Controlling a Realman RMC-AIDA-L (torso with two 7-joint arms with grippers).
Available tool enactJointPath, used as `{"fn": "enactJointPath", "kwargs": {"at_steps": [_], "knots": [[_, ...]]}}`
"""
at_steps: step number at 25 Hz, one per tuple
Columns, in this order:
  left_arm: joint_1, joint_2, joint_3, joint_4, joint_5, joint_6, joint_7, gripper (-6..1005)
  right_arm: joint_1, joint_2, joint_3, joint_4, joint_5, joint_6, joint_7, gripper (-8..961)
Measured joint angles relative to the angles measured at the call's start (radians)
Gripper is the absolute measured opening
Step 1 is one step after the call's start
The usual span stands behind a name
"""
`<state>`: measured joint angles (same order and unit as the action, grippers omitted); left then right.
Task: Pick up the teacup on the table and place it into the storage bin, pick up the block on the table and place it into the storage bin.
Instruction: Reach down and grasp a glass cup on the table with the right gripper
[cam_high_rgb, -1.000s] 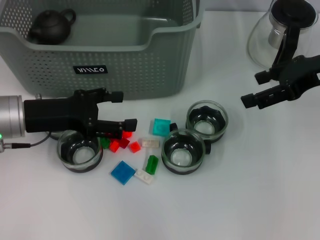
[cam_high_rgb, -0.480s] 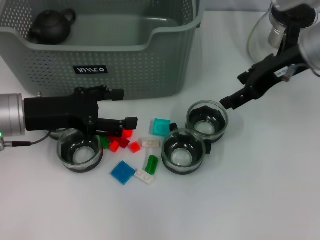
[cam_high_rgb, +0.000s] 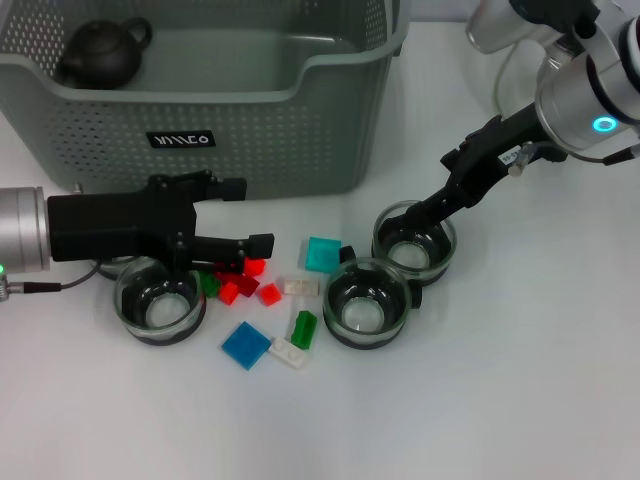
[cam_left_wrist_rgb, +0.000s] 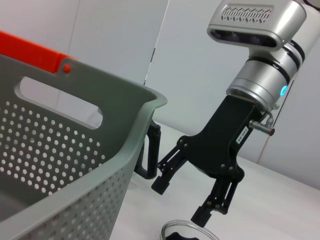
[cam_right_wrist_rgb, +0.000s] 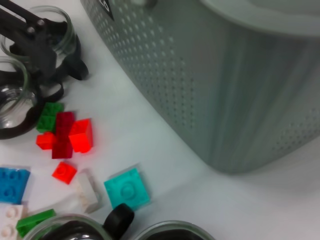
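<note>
The storage bin (cam_high_rgb: 250, 110) fills the upper left of the head view, its dipped front rim facing the camera and a dark teapot (cam_high_rgb: 100, 52) lying inside at its far left corner. The white table (cam_high_rgb: 520, 380) spreads below and to the right.

The left gripper (cam_high_rgb: 238, 218) reaches in from the left edge at mid-height, just in front of the bin's wall; its fingers stand apart with nothing between them, the lower one over a cluster of red blocks (cam_high_rgb: 245, 285).

The right gripper (cam_high_rgb: 425, 210) comes down from the upper right, and its dark fingers, spread apart in the left wrist view (cam_left_wrist_rgb: 180, 200), sit at the far rim of the back teacup (cam_high_rgb: 414, 241), right of centre. Whether they touch the glass I cannot tell.

A second teacup (cam_high_rgb: 368, 301) touches the first on its lower left, and a third teacup (cam_high_rgb: 160, 300) stands at lower left under the left arm.

Between the cups lie loose blocks: a teal block (cam_high_rgb: 322, 254), a blue block (cam_high_rgb: 245, 345), a green block (cam_high_rgb: 303, 328) and white blocks (cam_high_rgb: 300, 286).
</note>
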<state>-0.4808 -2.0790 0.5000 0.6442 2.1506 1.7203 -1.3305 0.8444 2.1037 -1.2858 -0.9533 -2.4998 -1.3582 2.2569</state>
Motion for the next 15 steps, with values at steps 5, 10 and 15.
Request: {"fn": "enactJointPath", "kwargs": {"at_steps": [5, 10, 15], "knots": [[0.003, -0.001, 0.0, 0.0, 0.0, -0.001, 0.002, 949, 0.002, 0.0, -0.01, 0.036, 0.0, 0.042, -0.003, 942], [0.004, -0.002, 0.0, -0.001, 0.0, -0.001, 0.006, 948, 0.001, 0.001, -0.029, 0.069, 0.013, 0.079, -0.012, 941], [0.004, -0.003, 0.0, -0.002, 0.0, -0.002, 0.006, 948, -0.008, 0.0, -0.046, 0.069, 0.032, 0.094, -0.024, 941]]}}
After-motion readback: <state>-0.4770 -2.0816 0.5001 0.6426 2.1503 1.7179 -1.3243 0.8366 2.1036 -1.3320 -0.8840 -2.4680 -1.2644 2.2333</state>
